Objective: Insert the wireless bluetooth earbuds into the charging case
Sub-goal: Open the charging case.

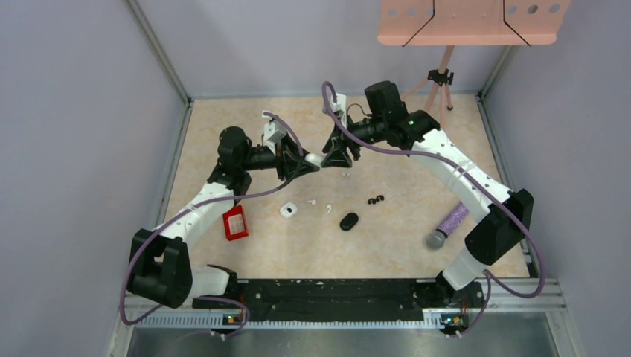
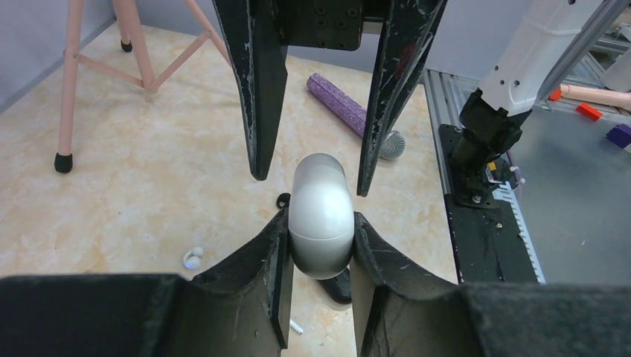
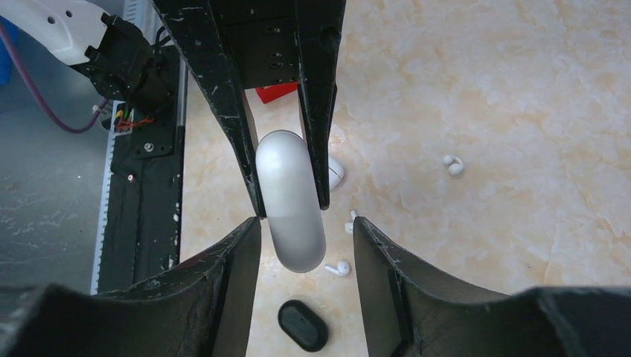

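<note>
A closed, silvery-white oval charging case (image 2: pixel 321 223) hangs in the air over the middle of the table, and my left gripper (image 2: pixel 320 217) is shut on its lower half. My right gripper (image 3: pixel 306 223) faces it with its jaws open around the case's (image 3: pixel 290 208) free end; a gap shows on one side. In the top view the two grippers meet at the case (image 1: pixel 316 159). Small white earbuds (image 3: pixel 338 268) (image 3: pixel 452 165) and a black pair (image 1: pixel 376 199) lie loose on the table below.
A black oval case (image 1: pixel 349 221) and a small white open case (image 1: pixel 289 210) lie near the earbuds. A red box (image 1: pixel 236 223) sits at the left, a purple microphone (image 1: pixel 449 225) at the right, and a pink tripod (image 1: pixel 439 78) at the back.
</note>
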You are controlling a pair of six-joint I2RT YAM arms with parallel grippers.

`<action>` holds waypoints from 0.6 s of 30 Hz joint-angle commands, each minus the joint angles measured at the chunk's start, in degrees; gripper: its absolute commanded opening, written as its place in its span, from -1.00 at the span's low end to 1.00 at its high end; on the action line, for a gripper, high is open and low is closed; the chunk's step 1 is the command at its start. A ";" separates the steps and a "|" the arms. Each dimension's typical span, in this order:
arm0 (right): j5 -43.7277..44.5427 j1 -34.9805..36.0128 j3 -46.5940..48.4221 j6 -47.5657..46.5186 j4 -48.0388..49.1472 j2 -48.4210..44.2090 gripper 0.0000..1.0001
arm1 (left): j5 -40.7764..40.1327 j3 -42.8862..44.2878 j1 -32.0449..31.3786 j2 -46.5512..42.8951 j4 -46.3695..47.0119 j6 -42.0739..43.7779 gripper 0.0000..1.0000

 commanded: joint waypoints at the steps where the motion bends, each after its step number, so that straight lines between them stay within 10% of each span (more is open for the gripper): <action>1: -1.14 0.31 2.50 -1.48 0.16 0.31 -0.06 | 1.11 1.87 0.05 -0.45 3.70 -1.16 -1.00; 8: -1.31 0.28 2.60 -1.68 -0.01 0.40 -0.56 | 0.46 1.45 0.05 -0.18 3.94 -1.52 -0.98; 11: -0.46 0.39 2.43 -2.13 0.01 -0.12 -0.96 | -1.80 1.24 0.05 -0.01 3.42 -2.20 -0.65; 18: 6.69 1.05 4.25 -8.25 -3.92 -1.82 -1.00 | -3.83 0.62 0.00 -0.07 0.43 -1.55 -0.14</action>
